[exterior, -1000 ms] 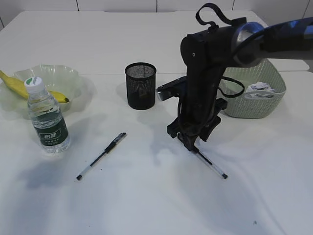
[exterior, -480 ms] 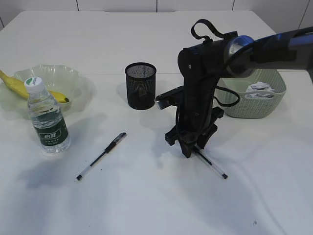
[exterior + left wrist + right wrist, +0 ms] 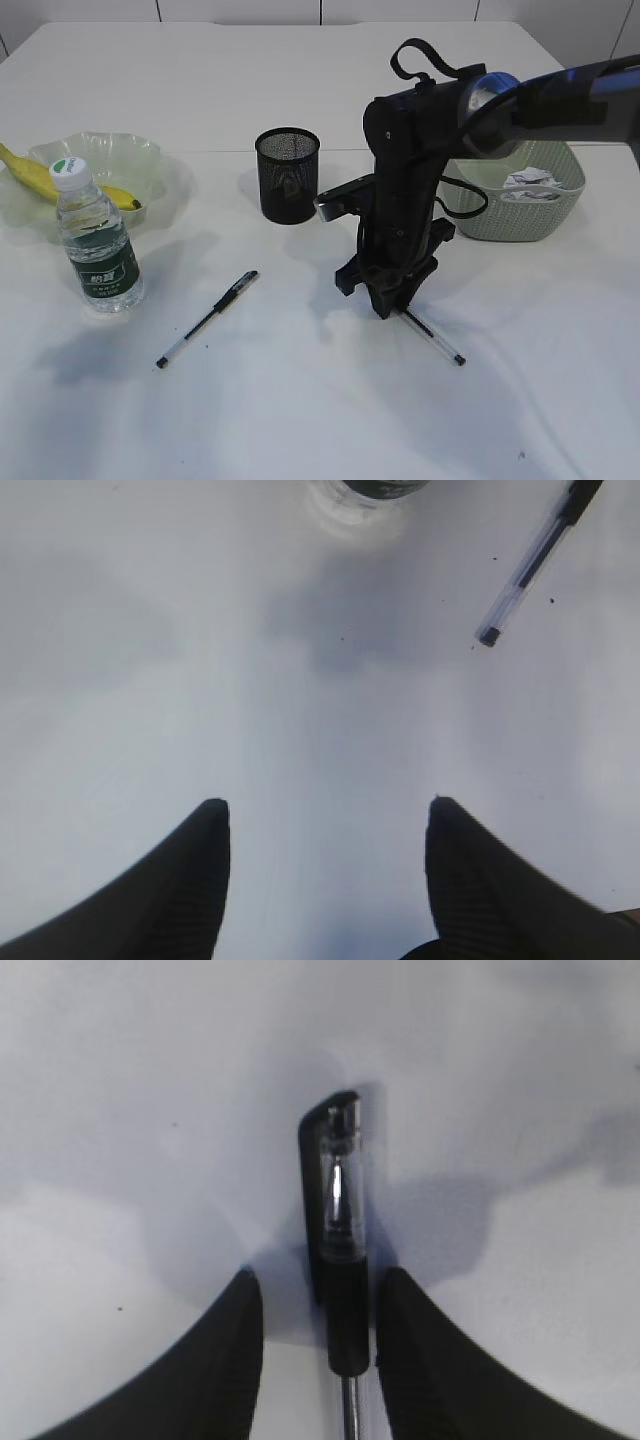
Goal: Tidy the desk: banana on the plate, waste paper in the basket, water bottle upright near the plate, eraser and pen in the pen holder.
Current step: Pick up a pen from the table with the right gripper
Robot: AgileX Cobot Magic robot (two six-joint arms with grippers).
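Pen step: right gripper fingers straddle the pen, not yet clamped; left gripper idles released. Next: squeeze, lift toward the pen holder.

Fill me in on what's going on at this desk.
The right gripper is down on the desk, its jaws either side of a pen but not yet clamped. The left gripper hangs open near a second pen. The banana lies on the plate, and the bottle stands beside it.
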